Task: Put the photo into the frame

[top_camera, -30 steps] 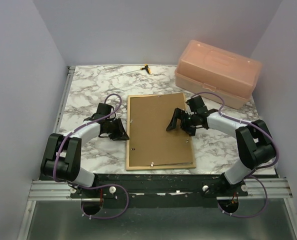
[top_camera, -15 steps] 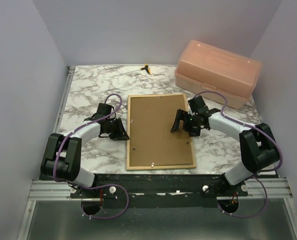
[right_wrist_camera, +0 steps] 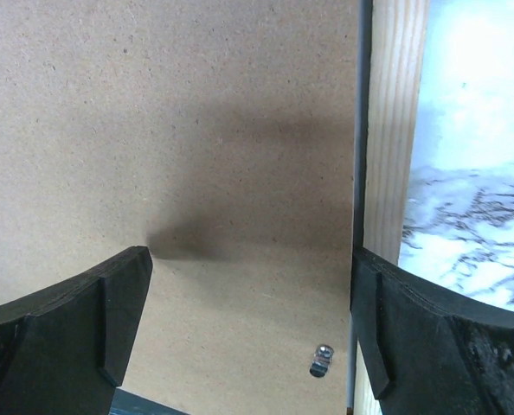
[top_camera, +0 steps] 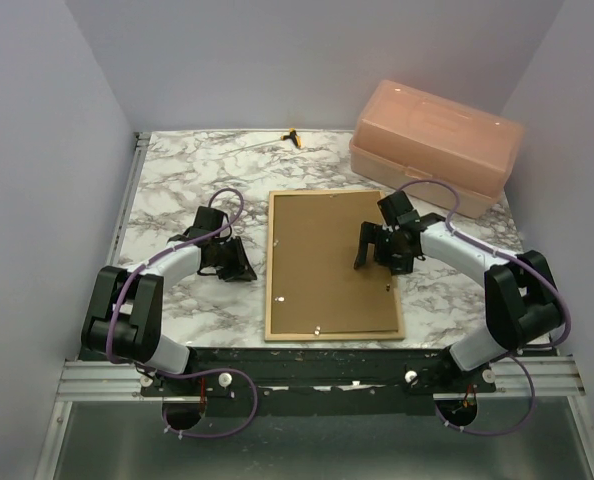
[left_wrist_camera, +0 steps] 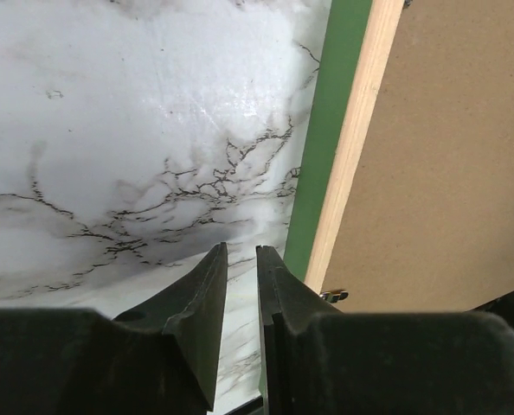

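Note:
The frame (top_camera: 270,265) lies face down on the marble table, bare wood rails up, its green face showing along the edge in the left wrist view (left_wrist_camera: 328,130). A brown hardboard backing panel (top_camera: 322,260) fills it. The photo is hidden. My right gripper (top_camera: 375,258) is open and empty, low over the panel (right_wrist_camera: 196,112) by the frame's right rail (right_wrist_camera: 395,112), one finger over the rail. My left gripper (top_camera: 245,272) sits on the table just left of the frame, its jaws nearly together with nothing between them (left_wrist_camera: 241,251).
A pink plastic box (top_camera: 437,145) stands at the back right, close behind the right arm. A small yellow object (top_camera: 293,137) lies at the back edge. A metal tab (right_wrist_camera: 322,360) sits on the panel near the right rail. Grey walls enclose the table.
The frame with its backing panel has slid to the right and turned squarer to the table. My right gripper moved right with it. The left arm has not moved.

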`<state>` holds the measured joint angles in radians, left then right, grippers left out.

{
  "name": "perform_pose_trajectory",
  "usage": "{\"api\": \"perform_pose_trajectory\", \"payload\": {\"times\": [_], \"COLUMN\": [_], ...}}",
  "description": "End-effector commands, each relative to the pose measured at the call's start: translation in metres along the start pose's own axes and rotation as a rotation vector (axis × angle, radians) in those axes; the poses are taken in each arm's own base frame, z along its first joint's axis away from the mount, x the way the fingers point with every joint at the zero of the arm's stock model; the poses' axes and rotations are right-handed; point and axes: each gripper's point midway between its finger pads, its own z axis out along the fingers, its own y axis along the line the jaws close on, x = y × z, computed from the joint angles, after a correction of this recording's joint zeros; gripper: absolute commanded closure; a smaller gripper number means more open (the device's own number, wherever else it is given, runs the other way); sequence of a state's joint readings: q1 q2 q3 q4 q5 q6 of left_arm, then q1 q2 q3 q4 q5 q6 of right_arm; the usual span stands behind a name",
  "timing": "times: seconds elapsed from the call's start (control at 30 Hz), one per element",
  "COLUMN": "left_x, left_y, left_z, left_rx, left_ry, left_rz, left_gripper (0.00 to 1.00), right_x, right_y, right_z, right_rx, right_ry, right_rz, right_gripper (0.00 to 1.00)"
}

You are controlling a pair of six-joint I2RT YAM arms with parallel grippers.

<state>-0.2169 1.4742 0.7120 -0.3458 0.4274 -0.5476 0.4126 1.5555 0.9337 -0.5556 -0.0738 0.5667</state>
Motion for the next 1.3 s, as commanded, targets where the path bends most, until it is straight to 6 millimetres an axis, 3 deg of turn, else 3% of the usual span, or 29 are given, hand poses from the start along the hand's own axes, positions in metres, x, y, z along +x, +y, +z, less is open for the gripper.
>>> {"api": "perform_pose_trajectory", "payload": {"times": [0.0,0.4,0.7,0.93,1.27], "left_x": [-0.004,-0.004,0.008,0.038,0.108], "left_y": [0.004,-0.001,-0.035,-0.075,-0.115], "left_z": [-0.001,-0.007,-0.014,-0.022,-0.017], "left_rx": [-0.033,-0.02,0.022,0.074,0.141], "left_ry": [-0.01,-0.022,-0.019,-0.009,0.107], "left_rz": [0.003,0.002,0.108,0.224,0.333], "left_gripper": [0.77,0.74,0.64,0.55,0.51], "right_x": [-0.008,-0.008,0.001,0.023,0.036], "right_y": [-0.016,-0.025,-0.025,-0.041,-0.031], "right_z": [-0.018,-0.023,-0.024,-0.014,-0.014], "right_rx": [0.092,0.146,0.124,0.154,0.074], "right_ry": [-0.034,-0.031,-0.02,0.017,0.042], "right_rz": [-0.033,-0.049,-0.05,-0.031,-0.007], "right_gripper": [0.0,0.0,0.0,0.0,0.02]}}
